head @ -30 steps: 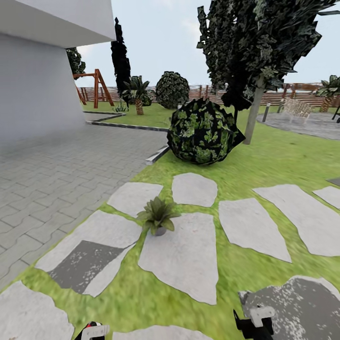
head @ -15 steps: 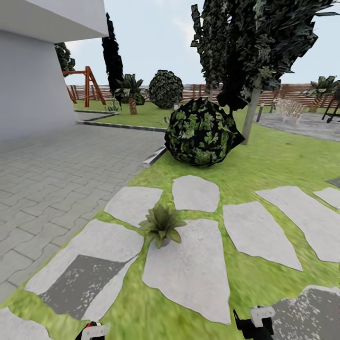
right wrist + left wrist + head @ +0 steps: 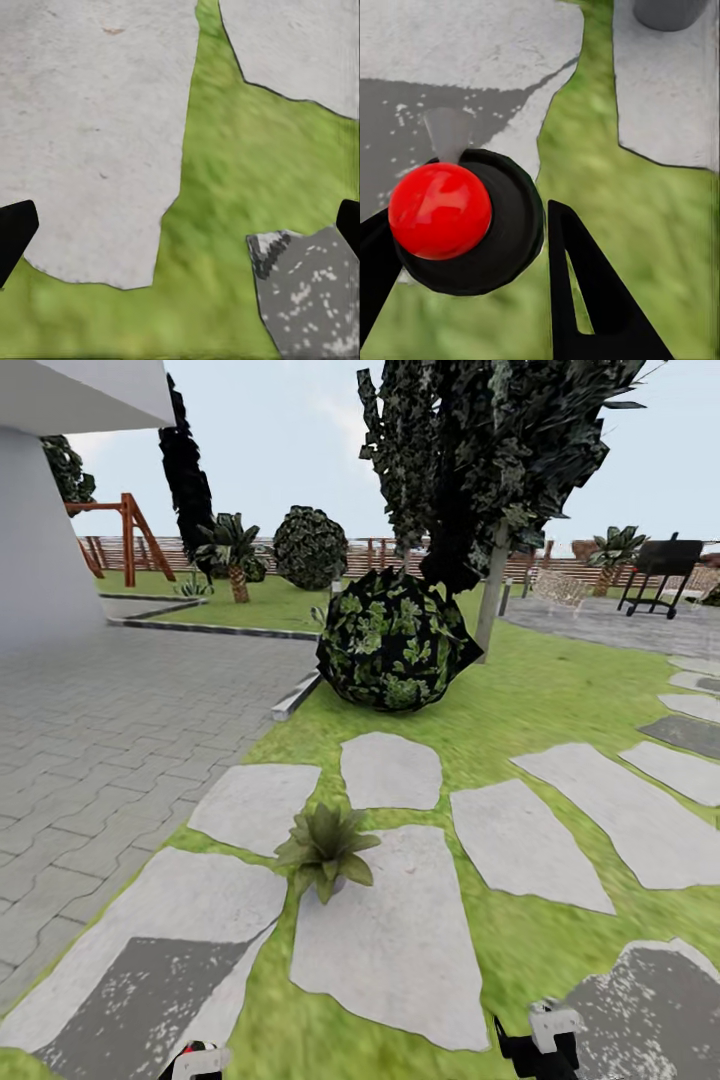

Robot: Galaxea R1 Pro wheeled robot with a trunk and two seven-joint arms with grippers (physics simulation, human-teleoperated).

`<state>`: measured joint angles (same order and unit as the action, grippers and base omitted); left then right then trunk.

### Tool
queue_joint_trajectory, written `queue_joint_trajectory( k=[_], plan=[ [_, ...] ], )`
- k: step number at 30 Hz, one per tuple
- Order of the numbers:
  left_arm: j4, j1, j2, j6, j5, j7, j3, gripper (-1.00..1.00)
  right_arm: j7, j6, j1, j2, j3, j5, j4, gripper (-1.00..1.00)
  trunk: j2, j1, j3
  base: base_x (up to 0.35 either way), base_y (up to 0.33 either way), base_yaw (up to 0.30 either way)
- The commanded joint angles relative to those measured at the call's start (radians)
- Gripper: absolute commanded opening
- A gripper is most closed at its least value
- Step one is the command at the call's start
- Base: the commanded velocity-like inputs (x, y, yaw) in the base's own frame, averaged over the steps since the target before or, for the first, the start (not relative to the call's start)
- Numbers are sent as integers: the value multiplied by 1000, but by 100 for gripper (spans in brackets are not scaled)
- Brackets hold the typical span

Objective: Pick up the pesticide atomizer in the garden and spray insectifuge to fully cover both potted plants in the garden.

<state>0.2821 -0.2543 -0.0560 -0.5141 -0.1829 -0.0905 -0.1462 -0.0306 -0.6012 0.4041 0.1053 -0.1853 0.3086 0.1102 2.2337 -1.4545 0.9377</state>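
Note:
One potted plant (image 3: 325, 848), a small rosette of pointed green leaves in a grey pot, stands on the edge of a pale stepping stone (image 3: 400, 940) ahead of me. Its grey pot (image 3: 667, 11) also shows at the edge of the left wrist view. My left gripper (image 3: 195, 1060) (image 3: 465, 217) is low at the frame's bottom, shut on a round dark thing with a red dome, seen end-on; it looks like the pesticide atomizer (image 3: 442, 210). My right gripper (image 3: 540, 1045) (image 3: 180, 232) hangs open over grass and stones. The second potted plant is out of view.
A round dark leafy bush (image 3: 395, 640) and a tree (image 3: 490, 480) stand behind the stones. Grey paving (image 3: 110, 730) and a white wall (image 3: 40, 540) lie to the left. A black grill (image 3: 660, 565), a swing frame (image 3: 125, 535) and a brown fence (image 3: 370, 555) are far back.
The whole view has shifted left and the plant sits a little lower, so the camera has turned right and moved closer. The grill has come into view. Both grippers keep their places.

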Motion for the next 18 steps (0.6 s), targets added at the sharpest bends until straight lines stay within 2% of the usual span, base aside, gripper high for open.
queue_joint_trajectory(
  k=[1, 10, 18],
  plan=[
    [0, 0, -1, -3, -6, -6, -9, -100, -3, -3, 1, 0, -6, 10, -1, 100, 0, 0, 0, 3, 3, -226],
    [0, 0, -1, -3, -7, -5, -9, -100, -3, -3, 1, 0, -6, 10, -1, 100, 0, 0, -3, 0, 17, -226],
    [0, 0, 0, -3, -6, -5, -9, -100, -3, -3, 1, -1, -6, 10, -1, 100, 0, 0, -5, 0, 191, -218]
  ],
)
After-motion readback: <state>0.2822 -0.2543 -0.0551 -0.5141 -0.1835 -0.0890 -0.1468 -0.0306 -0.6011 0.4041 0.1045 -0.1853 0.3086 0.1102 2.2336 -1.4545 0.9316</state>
